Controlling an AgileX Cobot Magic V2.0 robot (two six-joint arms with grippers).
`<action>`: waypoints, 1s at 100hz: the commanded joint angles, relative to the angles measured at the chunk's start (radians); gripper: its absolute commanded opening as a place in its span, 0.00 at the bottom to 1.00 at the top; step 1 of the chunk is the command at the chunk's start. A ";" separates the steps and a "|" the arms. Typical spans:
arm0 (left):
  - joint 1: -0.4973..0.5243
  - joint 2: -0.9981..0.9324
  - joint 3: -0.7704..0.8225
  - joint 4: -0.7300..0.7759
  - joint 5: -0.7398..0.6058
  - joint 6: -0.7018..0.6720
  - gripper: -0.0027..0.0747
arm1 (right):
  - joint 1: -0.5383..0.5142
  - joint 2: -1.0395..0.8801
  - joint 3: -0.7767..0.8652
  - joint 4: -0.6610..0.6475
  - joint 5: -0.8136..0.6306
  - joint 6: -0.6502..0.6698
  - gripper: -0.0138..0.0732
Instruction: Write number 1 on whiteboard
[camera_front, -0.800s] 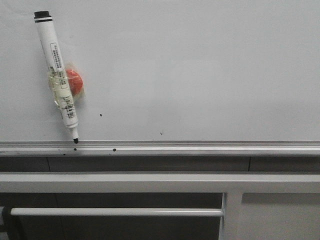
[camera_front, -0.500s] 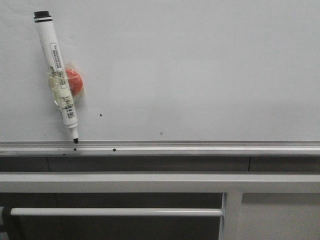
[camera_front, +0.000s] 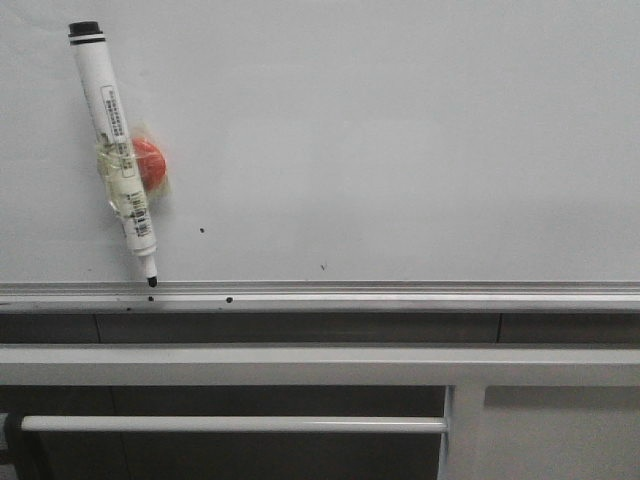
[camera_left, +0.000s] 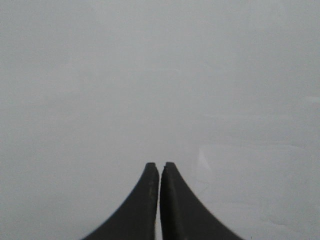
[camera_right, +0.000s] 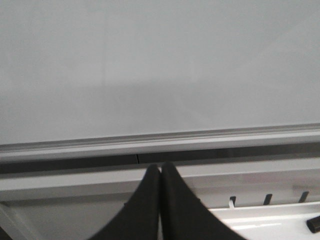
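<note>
The whiteboard (camera_front: 400, 140) fills the upper front view, with its silver rail (camera_front: 400, 295) along the lower edge. A white marker pen (camera_front: 115, 150) with a black tip hangs tilted at the board's left, uncapped tip down near the rail, fixed to an orange-red magnet (camera_front: 150, 163). No number 1 stroke shows on the board, only small black specks. Neither gripper shows in the front view. My left gripper (camera_left: 160, 165) is shut and empty, facing plain white board (camera_left: 160, 75). My right gripper (camera_right: 160, 166) is shut and empty, below the board (camera_right: 160, 60) and its rail (camera_right: 160, 140).
Below the rail runs a grey metal frame (camera_front: 300, 362) with a horizontal white bar (camera_front: 230, 424) and an upright post (camera_front: 460, 430). In the right wrist view a white ledge (camera_right: 270, 220) holds a small dark object (camera_right: 314, 224) at the edge of the picture.
</note>
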 joint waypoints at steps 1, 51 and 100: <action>-0.006 -0.023 0.006 -0.022 -0.082 -0.010 0.01 | 0.002 -0.013 0.027 0.013 -0.138 0.000 0.10; -0.006 -0.023 0.004 -0.326 -0.071 -0.015 0.01 | 0.002 -0.013 0.027 0.142 -0.443 0.056 0.10; -0.008 0.316 -0.385 -0.198 0.182 0.102 0.01 | 0.051 0.250 -0.389 0.379 0.056 0.004 0.10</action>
